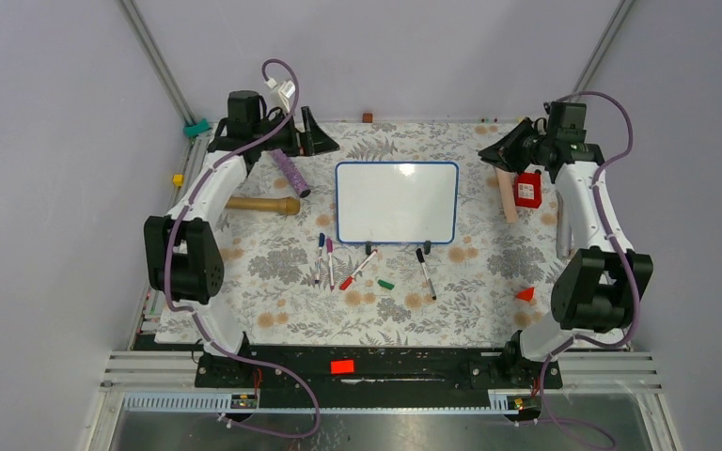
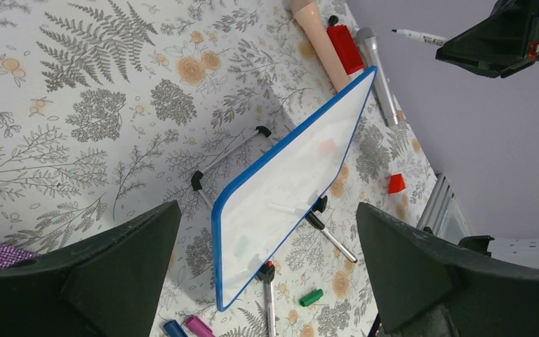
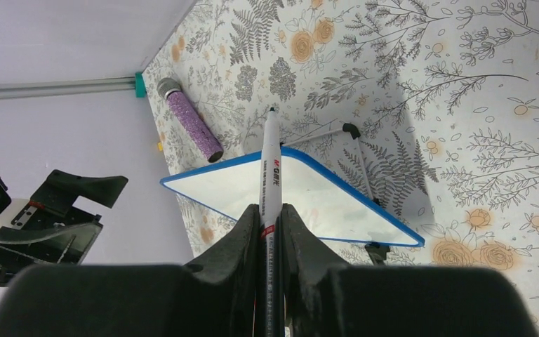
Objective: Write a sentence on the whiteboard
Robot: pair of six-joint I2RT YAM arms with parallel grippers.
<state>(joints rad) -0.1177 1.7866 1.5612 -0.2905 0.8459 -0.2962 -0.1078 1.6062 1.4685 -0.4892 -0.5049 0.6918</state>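
The whiteboard [image 1: 397,202], white with a thin blue frame and two black clip feet, stands at the table's middle; it also shows in the left wrist view [image 2: 291,186] and the right wrist view [image 3: 288,196]. Its face is blank; no sentence shows on it. My right gripper [image 1: 506,146] is raised to the board's right, shut on a white marker [image 3: 269,168] whose tip points out past the fingers. My left gripper [image 1: 320,132] is open and empty, raised above the board's far left corner; its fingers [image 2: 112,267] frame the board.
Several loose markers [image 1: 357,271] and a green cap [image 1: 386,283] lie in front of the board. A purple glitter cylinder [image 1: 291,172] and a gold microphone [image 1: 261,204] lie left. A red box [image 1: 526,190], a peach-coloured microphone [image 1: 506,194], a grey tube [image 1: 563,230] and a red wedge [image 1: 525,294] lie right.
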